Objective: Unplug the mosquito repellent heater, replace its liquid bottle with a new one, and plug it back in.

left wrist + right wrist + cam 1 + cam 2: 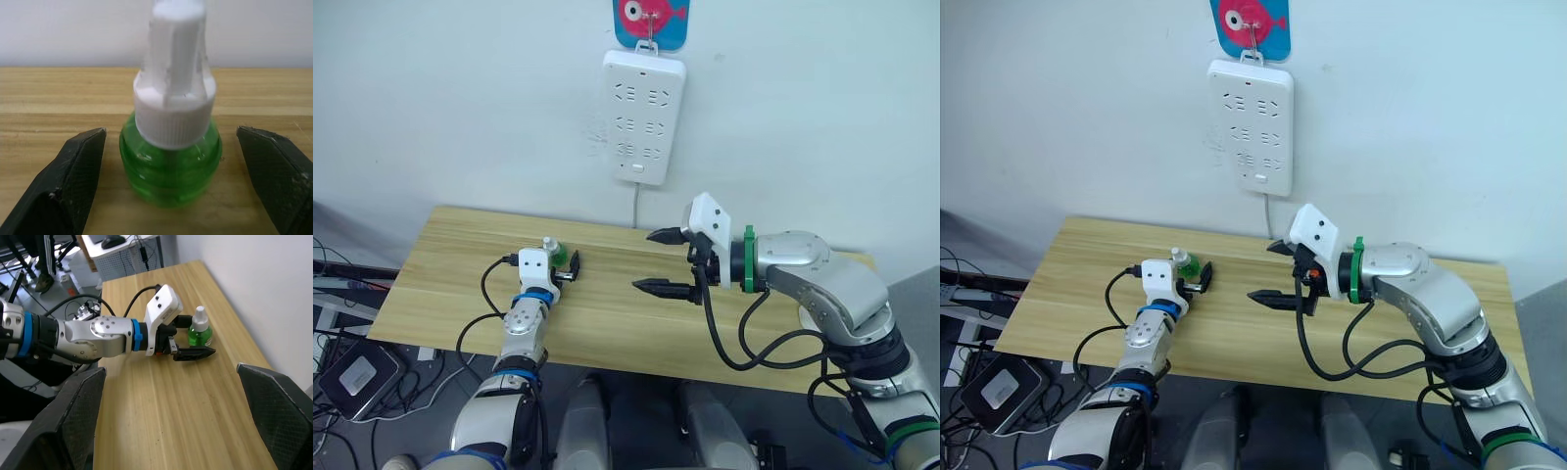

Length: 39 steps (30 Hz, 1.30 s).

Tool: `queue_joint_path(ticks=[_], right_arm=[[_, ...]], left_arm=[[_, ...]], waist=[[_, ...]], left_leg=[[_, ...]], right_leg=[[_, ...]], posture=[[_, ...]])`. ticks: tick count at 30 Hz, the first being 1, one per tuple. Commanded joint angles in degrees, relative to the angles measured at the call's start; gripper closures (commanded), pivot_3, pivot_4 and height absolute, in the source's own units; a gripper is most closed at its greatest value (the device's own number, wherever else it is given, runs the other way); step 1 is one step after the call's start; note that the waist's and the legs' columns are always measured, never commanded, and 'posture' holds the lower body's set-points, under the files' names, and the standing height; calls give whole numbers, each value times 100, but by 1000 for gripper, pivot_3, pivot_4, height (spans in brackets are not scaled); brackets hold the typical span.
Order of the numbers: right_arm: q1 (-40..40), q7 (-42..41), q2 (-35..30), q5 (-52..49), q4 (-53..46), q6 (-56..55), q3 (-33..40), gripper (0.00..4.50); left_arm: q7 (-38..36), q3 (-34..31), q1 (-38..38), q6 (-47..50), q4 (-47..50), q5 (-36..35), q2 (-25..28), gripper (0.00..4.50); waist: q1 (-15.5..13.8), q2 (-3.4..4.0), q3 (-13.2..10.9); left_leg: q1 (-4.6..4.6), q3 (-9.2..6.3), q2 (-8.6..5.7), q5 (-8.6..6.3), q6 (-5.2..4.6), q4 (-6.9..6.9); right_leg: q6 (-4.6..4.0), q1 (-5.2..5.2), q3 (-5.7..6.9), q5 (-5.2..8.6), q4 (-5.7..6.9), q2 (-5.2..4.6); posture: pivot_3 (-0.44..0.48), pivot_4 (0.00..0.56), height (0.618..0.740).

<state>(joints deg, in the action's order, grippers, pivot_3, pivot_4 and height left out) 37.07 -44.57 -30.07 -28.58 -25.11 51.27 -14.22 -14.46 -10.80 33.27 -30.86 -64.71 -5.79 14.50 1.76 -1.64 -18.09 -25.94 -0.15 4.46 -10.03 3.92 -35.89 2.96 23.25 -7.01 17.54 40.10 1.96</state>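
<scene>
Green liquid filled the small bottle (170,161), which stood upright on the wooden bench (607,333) between the fingers of my left pincer (563,265). That pincer was spread wide, both fingers (73,181) apart from the glass, the forearm lying low along the bench. My right pincer (668,262) hung above the bench, well apart from the bottle, fingers wide and empty, elbow bent outward, pointing toward the left one. Beyond both pincers a white power strip (643,117) hung on the wall.
</scene>
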Motion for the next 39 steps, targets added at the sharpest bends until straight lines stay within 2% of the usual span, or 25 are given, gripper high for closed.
queue_joint_path(ticks=[1, 6, 7, 11, 13, 15, 18, 22, 24, 27, 30, 38, 39], right_arm=[[61, 119, 123, -237, -269, 130, 227, 0], [46, 195, 128, -243, -193, 121, 315, 0], [33, 203, 121, -242, -176, 107, 335, 0], [-37, 256, 123, -224, -109, 41, 397, 0], [-119, 257, 97, -166, -70, -71, 405, 0], [-227, 168, -6, -6, -4, -342, 342, 0], [-314, 74, 13, 64, 136, -615, 307, 0], [-374, 69, 274, 56, 317, -844, 198, 0], [-423, 173, 485, 117, 400, -979, 129, 0], [-459, 415, 841, 231, 534, -1119, 84, 0], [-504, 529, 1067, 312, 570, -1209, 56, 0], [-595, 621, 1271, 532, 676, -1474, -58, 0], [-593, 629, 1296, 541, 702, -1503, -39, 184]], left_arm=[[-11, -139, 79, -183, -149, -60, 83, 567], [-95, -185, 77, -251, -170, -58, 105, 2151], [-115, -185, 69, -256, -157, -57, 112, 2249], [-272, -158, 71, -244, -24, -48, 167, 2248], [-661, 38, 86, -182, 310, 36, 234, 2248], [-1403, 472, 47, -32, 1156, 171, 383, 2248], [-2692, 997, -145, 848, 2755, -179, 604, 2248], [-4614, 1738, -542, 2757, 5006, -1040, 1326, 2248], [-5187, 1902, -531, 3443, 5537, -1382, 1604, 2248], [-5685, 2033, -371, 3912, 5718, -1533, 1792, 2248], [-5837, 2011, -47, 4122, 5586, -1541, 1731, 2248], [-6096, 1974, 309, 4017, 5211, -1455, 1615, 2248], [-6113, 1978, 294, 4009, 5219, -1451, 1609, 2248]], waist=[[5, 1, -4], [4, -1, -33], [4, -2, -37], [4, -3, -43], [0, -3, -43], [-24, -6, -46], [-32, -5, -48], [20, -4, -47], [34, -3, -47], [39, -3, -47], [22, -3, -47], [13, -3, -47], [14, -3, -47]], left_leg=[[0, 0, 0, 0, 0, 1], [0, 1, 0, 0, 1, 2], [0, 1, 0, 0, 1, 2], [0, 1, 0, 0, 1, 2], [0, 1, 0, 0, 1, 4], [-2, 1, 0, 0, 3, 6], [-7, -2, 0, 6, 17, 12], [-4, -3, 3, 7, 24, 18], [3, -3, 8, 6, 23, 26], [2, -15, 13, 5, 21, 26], [-4, -16, 10, 5, 21, 18], [-15, -15, 4, 4, 20, 13], [-16, -16, 6, 4, 20, 14]], right_leg=[[0, 0, 0, 0, -1, 0], [1, 0, 0, 0, -3, -1], [1, 0, 0, 0, -3, -1], [1, 0, 0, 1, -4, -1], [3, 0, 1, 2, -6, -1], [2, 1, 2, 1, -8, -1], [0, 2, 7, 0, -11, -3], [-1, 2, 8, 0, -10, -1], [-4, 3, 7, 1, -8, 2], [-7, 6, 12, 3, -5, 14], [-6, 7, 11, 4, -8, 14], [-6, 13, 14, 3, -12, 4], [-7, 16, 15, 3, -12, 5]], posture=[[-34, 370, 740], [-28, 367, 740], [-27, 366, 740], [-20, 358, 740], [-9, 350, 740], [5, 343, 740], [15, 337, 740], [21, 320, 740], [15, 313, 740], [0, 307, 740], [-11, 305, 740], [-37, 302, 740], [-37, 302, 740]])
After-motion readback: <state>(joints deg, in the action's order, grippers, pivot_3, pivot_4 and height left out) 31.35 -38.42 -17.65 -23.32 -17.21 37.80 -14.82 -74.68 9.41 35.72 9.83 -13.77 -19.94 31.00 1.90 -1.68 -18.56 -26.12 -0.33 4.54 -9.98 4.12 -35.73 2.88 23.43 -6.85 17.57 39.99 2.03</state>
